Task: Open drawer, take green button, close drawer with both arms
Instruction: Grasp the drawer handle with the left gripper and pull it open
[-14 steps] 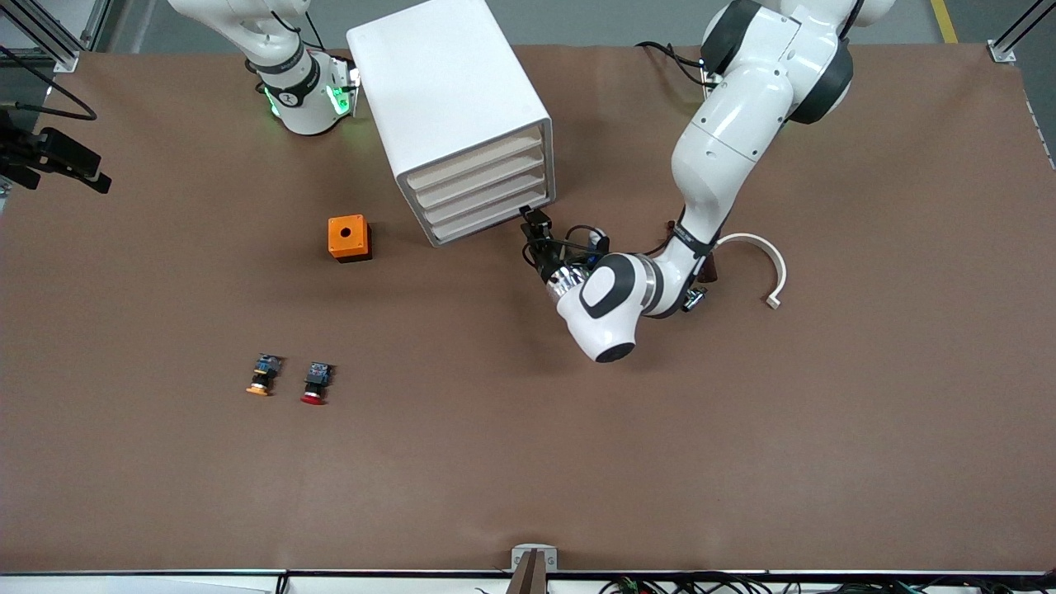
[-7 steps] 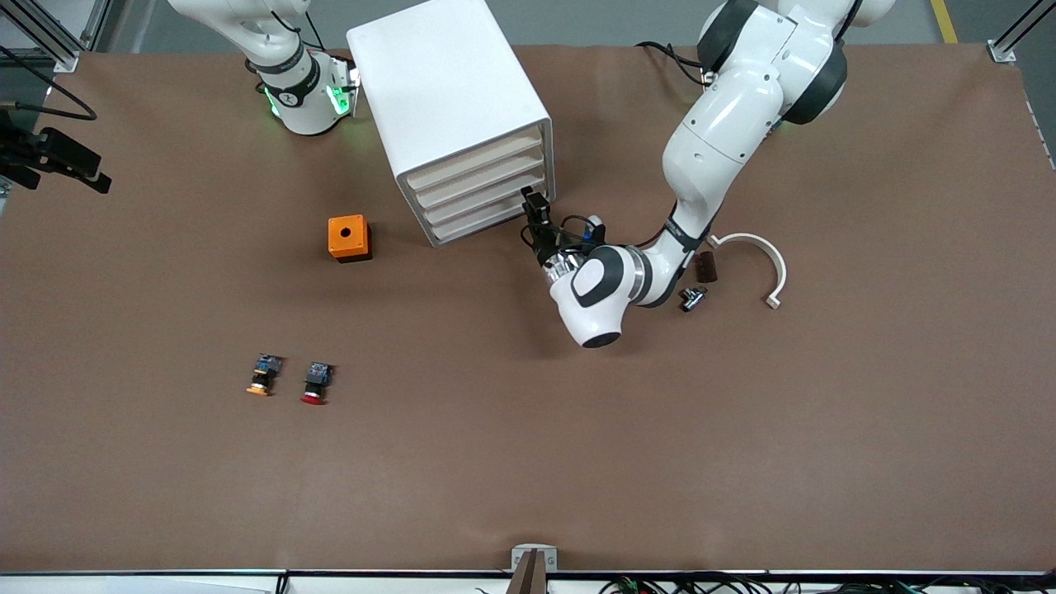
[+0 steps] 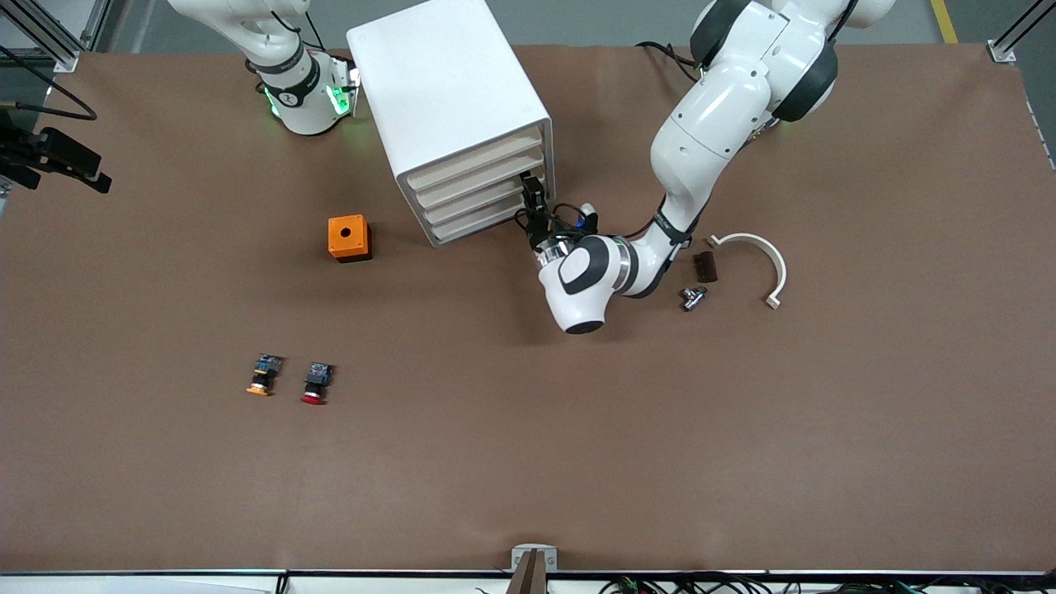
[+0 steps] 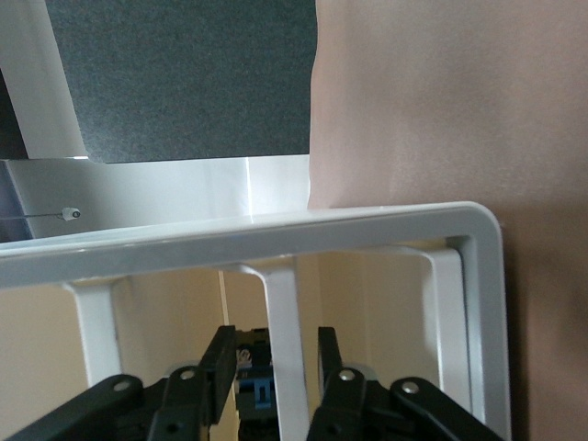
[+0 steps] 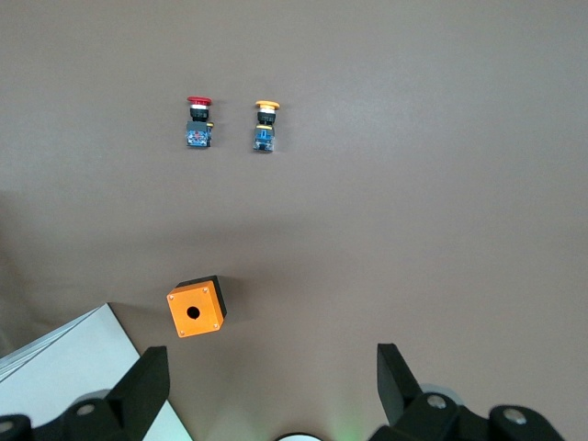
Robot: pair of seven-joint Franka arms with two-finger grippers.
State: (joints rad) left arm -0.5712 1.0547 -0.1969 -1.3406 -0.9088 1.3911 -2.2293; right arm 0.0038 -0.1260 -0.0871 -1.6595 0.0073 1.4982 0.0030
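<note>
Starting at the right arm's end of the surface, my right tool (image 5: pixel 274 386) waits released, fingers spread wide, up over the orange box (image 3: pixel 349 238), with the orange-capped button (image 3: pixel 263 375) and the red-capped button (image 3: pixel 315 384) side by side nearer the front camera. Next comes the white cabinet (image 3: pixel 445 99), all four drawers shut. What has changed is at its front: over the last second my left arm has swung in, and my left tool (image 3: pixel 532 198) has come from just off the cabinet's lower corner to sit against the drawer fronts at the end toward the left arm. In the left wrist view its fingers (image 4: pixel 223 363) straddle one white front edge with a little daylight on each side, so they are narrowing but still released, grasping nothing. I cannot tell for sure that this edge belongs to the lowest drawer (image 3: pixel 478 221), which is the one I want. The green button is nowhere in view; I judge it is inside that drawer. The pull is about to begin, and the brown surface in front of the drawers is open, the orange box lying off to the side. My left wrist must back away over bare surface, keeping off the dark block (image 3: pixel 704 266), the small metal fitting (image 3: pixel 691 297) and the white curved piece (image 3: pixel 763 256)
</note>
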